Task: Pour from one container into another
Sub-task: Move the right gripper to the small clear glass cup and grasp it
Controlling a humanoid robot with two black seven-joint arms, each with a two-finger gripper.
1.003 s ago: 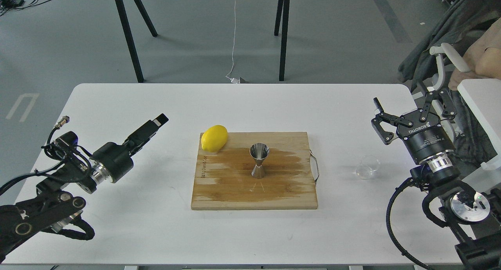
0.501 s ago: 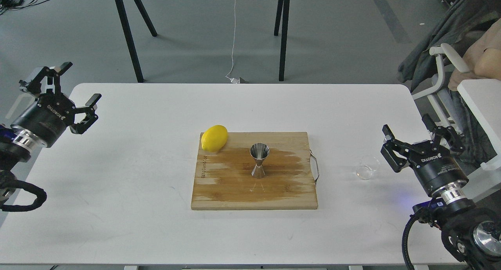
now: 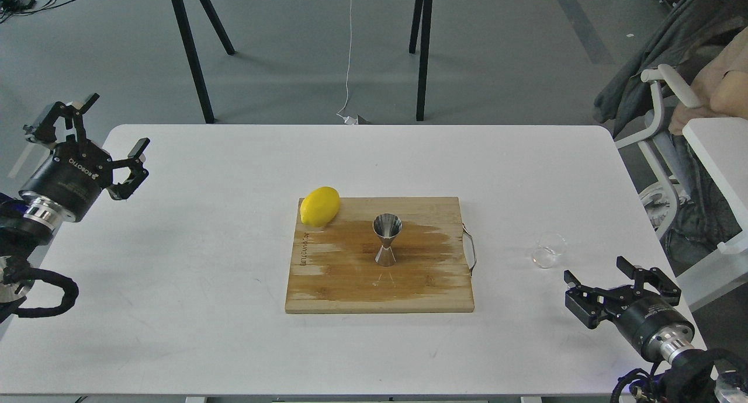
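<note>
2 grippers hang at opposite sides of our white table, both with fingers spread wide and holding nothing. Our left gripper sits at the far-left corner, partly out past the table's edge and well apart from everything on the top. Our right gripper is low by the near-right corner, its fingers splayed toward the clear glass cup, which stands upright just beyond it, near but not touching. That cup rests on bare table close to the right edge, apart from the wooden cutting board and just right of the board's metal handle. On the board's middle, over a darker wet-looking patch, the steel jigger stands upright on its narrower cone. 1 yellow lemon lies at the board's far-left corner, overhanging the edge a little. Wide bare table lies between the left gripper and the board, along the near edge, and across the whole far strip. Past the table is grey floor with black trestle legs and a white cable trailing down; to the right a white chair frame with dark cloth stands beside the table's edge.
</note>
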